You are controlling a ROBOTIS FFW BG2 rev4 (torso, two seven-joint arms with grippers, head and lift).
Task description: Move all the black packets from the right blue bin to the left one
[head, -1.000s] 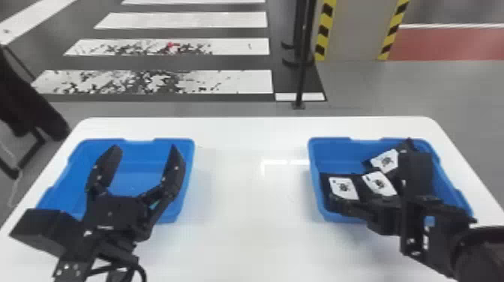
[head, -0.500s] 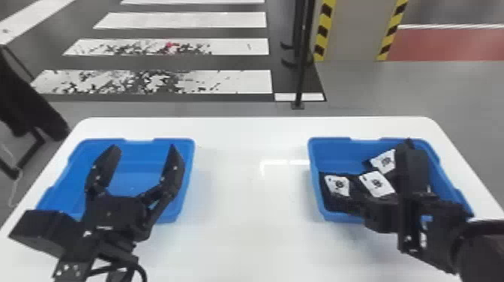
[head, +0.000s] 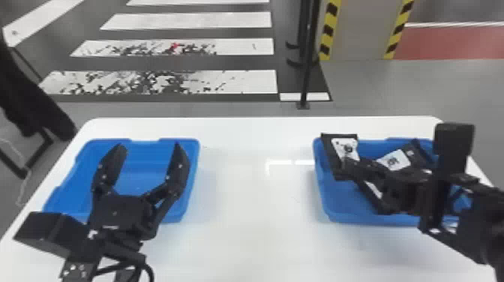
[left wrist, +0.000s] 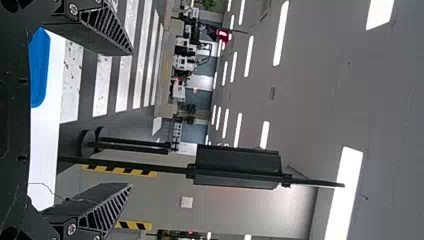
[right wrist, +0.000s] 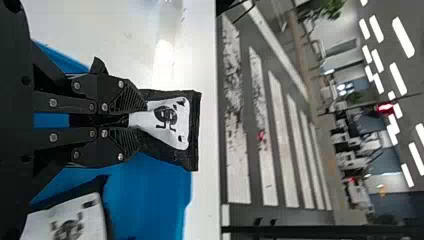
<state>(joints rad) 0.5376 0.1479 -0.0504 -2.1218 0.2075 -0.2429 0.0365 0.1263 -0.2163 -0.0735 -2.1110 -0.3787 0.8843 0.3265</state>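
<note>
My right gripper (head: 347, 165) is over the left part of the right blue bin (head: 325, 198), shut on a black packet (head: 330, 150) with a white label. In the right wrist view my right gripper (right wrist: 137, 114) pinches one end of that packet (right wrist: 192, 135). Another black packet (head: 412, 152) lies in the right bin behind the arm. My left gripper (head: 146, 153) stands open above the left blue bin (head: 138, 180), with nothing between its fingers. The left wrist view has my left gripper (left wrist: 131, 117) with its fingers wide apart.
Both bins stand on a white table (head: 247, 210), with a wide gap between them. My right forearm crosses the right bin's near right part. A thin black pole (head: 308, 67) stands on the floor beyond the table.
My right gripper has risen from low in the right bin and lifted a packet up toward the bin's far left corner. The left arm has kept still.
</note>
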